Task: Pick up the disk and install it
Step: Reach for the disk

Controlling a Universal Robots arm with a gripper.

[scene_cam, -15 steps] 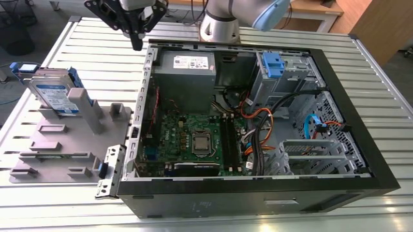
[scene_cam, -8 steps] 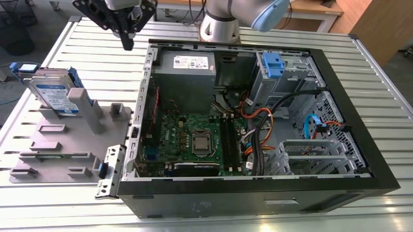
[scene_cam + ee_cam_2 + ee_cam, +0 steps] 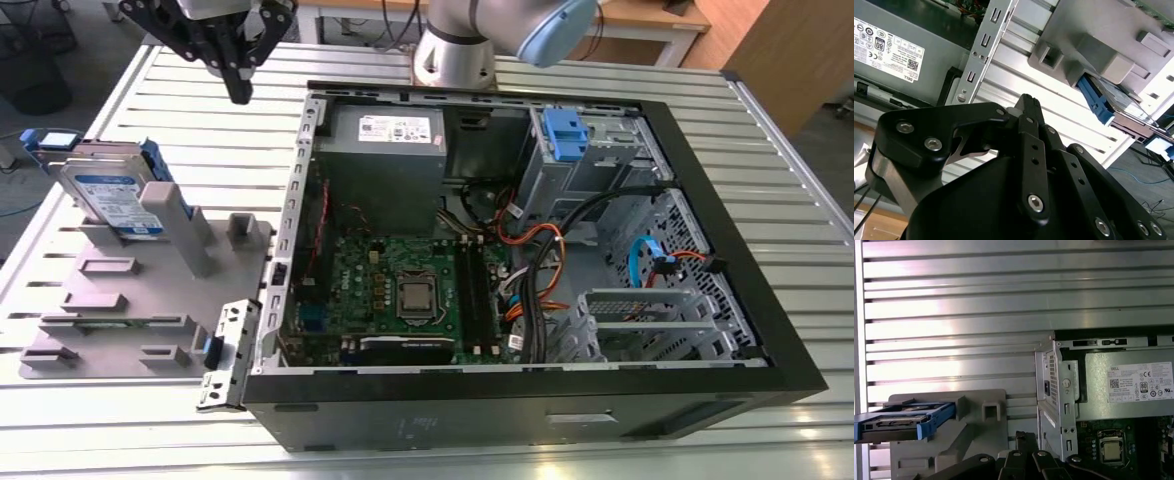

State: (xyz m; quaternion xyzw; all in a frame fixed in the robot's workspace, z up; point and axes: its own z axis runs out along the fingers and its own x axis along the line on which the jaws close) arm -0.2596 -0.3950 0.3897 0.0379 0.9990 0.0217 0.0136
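Nearest me is the PC case [image 3: 534, 420], lying open on the slatted metal table [image 3: 107, 430] w/ its side panel off. Inside it, toward the near wall, sits the green mobo [image 3: 387, 262] w/ the CPU in its socket [image 3: 416, 293] in the middle. Orange and black cables [image 3: 541, 255] run across the case interior beside the board.

Just outside the case, on the exterior view's left, a grey plastic fixture [image 3: 120, 300] lies flat on the table. The disk [image 3: 110, 195] stands upright at the end of this fixture farther from me, label side toward me, blue rails along its edges. It is right behind the tall grey post [image 3: 180, 225]; can't tell if the two touch. So the disk is outside the case, not installed. In the first wrist view the disk [image 3: 904, 421] shows edge-on in the fixture.

Farther back inside the case is the grey PSU box [image 3: 387, 150] w/ its white sticker. A blue bracket [image 3: 565, 135] sits at the case's far corner on the exterior view's right.

Beyond the case's far corner on the exterior view's left, the claw [image 3: 240, 92] hangs above the table, pointing down. It is clenched, fingers together w/ nothing between them, and is well apart from the disk. In the second wrist view the claw [image 3: 1027, 100] points at bare table slats next to the case wall.

Farthest off, past the case's far wall, stands the arm's base [image 3: 461, 55].
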